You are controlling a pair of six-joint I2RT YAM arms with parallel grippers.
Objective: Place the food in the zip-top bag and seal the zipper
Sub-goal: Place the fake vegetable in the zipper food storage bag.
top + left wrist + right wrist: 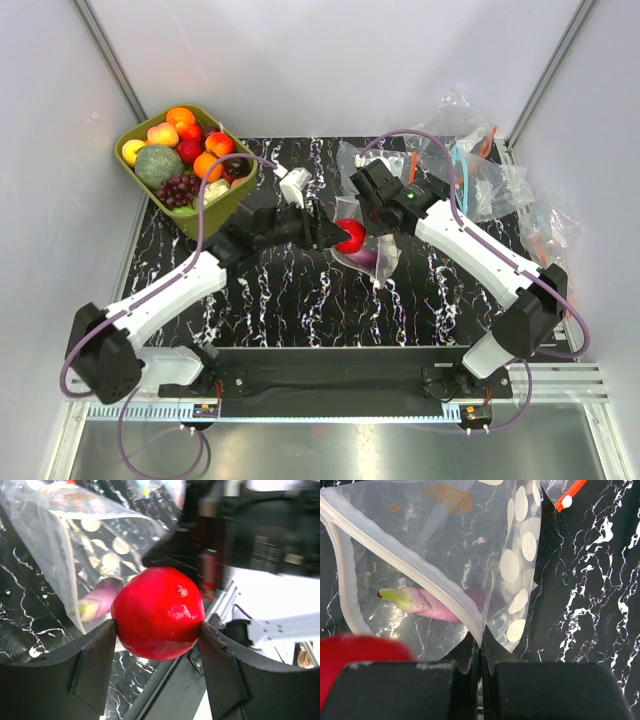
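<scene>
Glossy red fruit sits clamped in the left gripper. Beside it, the right gripper pinches the clear, white-dotted bag.

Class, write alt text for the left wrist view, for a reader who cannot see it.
A glossy red toy fruit is clamped between the black jaws of the left gripper, in front of a clear zip-top bag printed with white dots. A purple vegetable with a green tip lies inside the bag, over a black marbled table.
</scene>
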